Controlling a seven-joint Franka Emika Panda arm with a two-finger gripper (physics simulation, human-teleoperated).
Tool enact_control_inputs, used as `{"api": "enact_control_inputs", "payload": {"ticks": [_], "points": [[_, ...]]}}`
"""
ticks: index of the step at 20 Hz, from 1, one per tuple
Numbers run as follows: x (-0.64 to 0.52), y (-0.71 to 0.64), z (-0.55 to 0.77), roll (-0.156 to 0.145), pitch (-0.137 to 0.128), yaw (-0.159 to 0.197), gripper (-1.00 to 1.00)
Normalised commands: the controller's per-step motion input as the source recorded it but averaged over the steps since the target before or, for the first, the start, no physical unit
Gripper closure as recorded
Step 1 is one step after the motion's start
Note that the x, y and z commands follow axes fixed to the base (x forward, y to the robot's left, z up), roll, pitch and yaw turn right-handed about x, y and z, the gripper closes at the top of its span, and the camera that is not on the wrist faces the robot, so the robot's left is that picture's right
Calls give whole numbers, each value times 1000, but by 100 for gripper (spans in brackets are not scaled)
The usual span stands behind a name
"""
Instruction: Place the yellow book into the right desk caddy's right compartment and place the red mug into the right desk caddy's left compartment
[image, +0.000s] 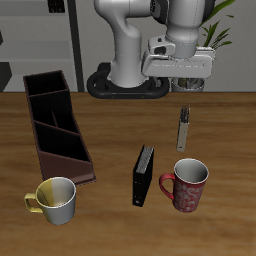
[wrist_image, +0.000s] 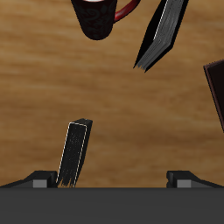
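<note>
The yellow book (image: 184, 128) is small and slim and stands on the table behind the red mug (image: 187, 185). My gripper (image: 186, 84) hangs open above the book, well clear of it and holding nothing. The wrist view shows the yellow book (wrist_image: 74, 153) close to one fingertip (wrist_image: 39, 179), off the middle of the gripper (wrist_image: 114, 179). Part of the red mug (wrist_image: 101, 17) shows there too. The right desk caddy (image: 55, 125) is a long maroon box lying far across the table, with nothing in its sections. Only a corner of the caddy (wrist_image: 217, 92) shows in the wrist view.
A black upright book (image: 144, 175) stands beside the red mug, toward the caddy, and shows in the wrist view as the black book (wrist_image: 162, 35). A yellow-and-white mug (image: 55, 198) sits at the caddy's near end. The robot base (image: 130, 75) is at the back.
</note>
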Motion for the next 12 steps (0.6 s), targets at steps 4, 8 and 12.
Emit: {"api": "enact_control_inputs", "payload": {"ticks": [4, 8, 12], "points": [[-134, 410, -181, 65, -26, 21, -100], [-48, 304, -246, 98, 38, -36, -100], [-44, 242, -157, 34, -66, 31, -100]]}}
